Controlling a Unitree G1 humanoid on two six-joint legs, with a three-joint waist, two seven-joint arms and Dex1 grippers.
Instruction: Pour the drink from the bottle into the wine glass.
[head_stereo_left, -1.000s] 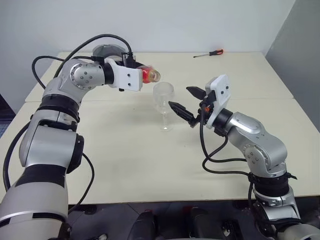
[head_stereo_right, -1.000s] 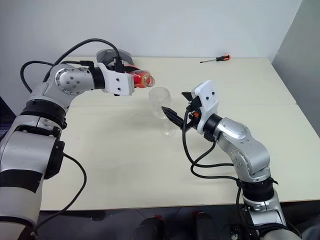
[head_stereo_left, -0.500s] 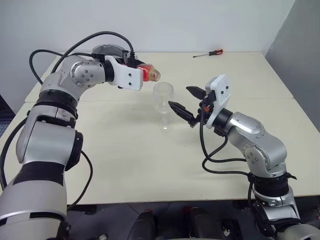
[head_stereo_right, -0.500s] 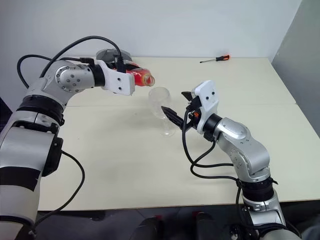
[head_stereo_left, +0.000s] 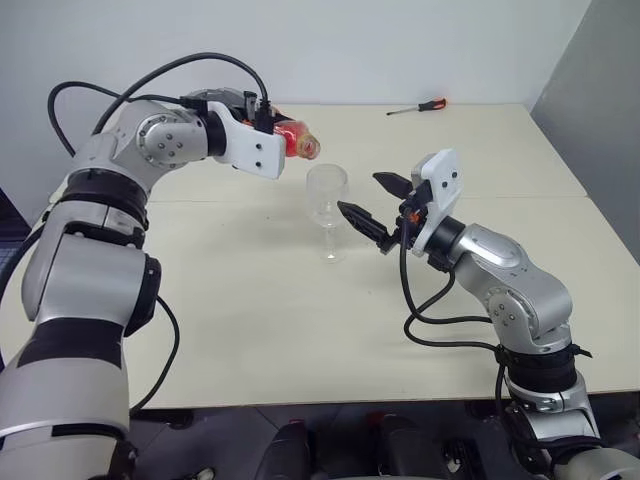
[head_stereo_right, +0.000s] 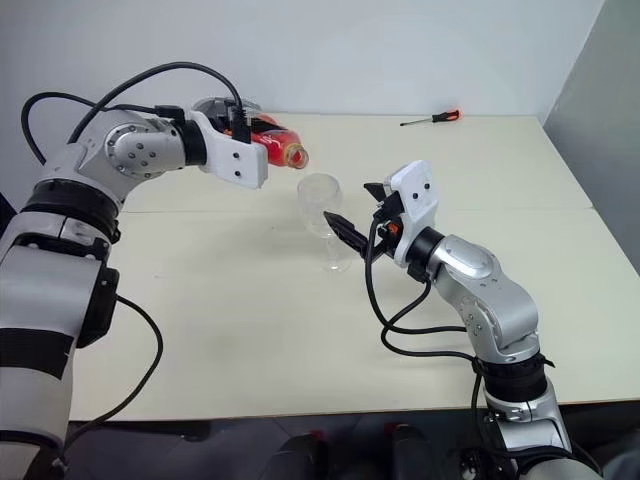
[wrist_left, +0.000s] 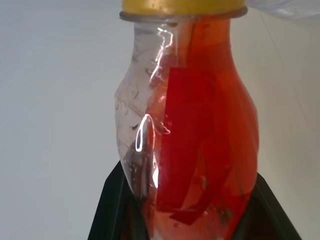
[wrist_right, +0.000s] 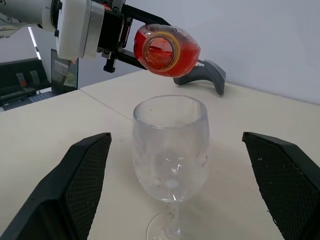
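Bottle (head_stereo_left: 298, 145), one, lies tipped on its side in the left claw (head_stereo_left: 285, 147), which grips it above and just behind the single wine glass (head_stereo_left: 327, 205); red drink (wrist_left: 210, 125) fills much of it. That glass stands upright on the cream surface (head_stereo_left: 300, 320), empty. Beside it the right claw (head_stereo_left: 372, 205) hangs wide open, holding nothing. One screwdriver (head_stereo_left: 418, 107) lies far back; a dark grey object (wrist_right: 202, 75) sits behind. White wall beyond.

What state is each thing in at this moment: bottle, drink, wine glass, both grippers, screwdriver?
bottle: tipped, open mouth above the glass
drink: inside the bottle
wine glass: upright, empty
left gripper: shut on the bottle
right gripper: open, flanking the glass
screwdriver: lying on the table
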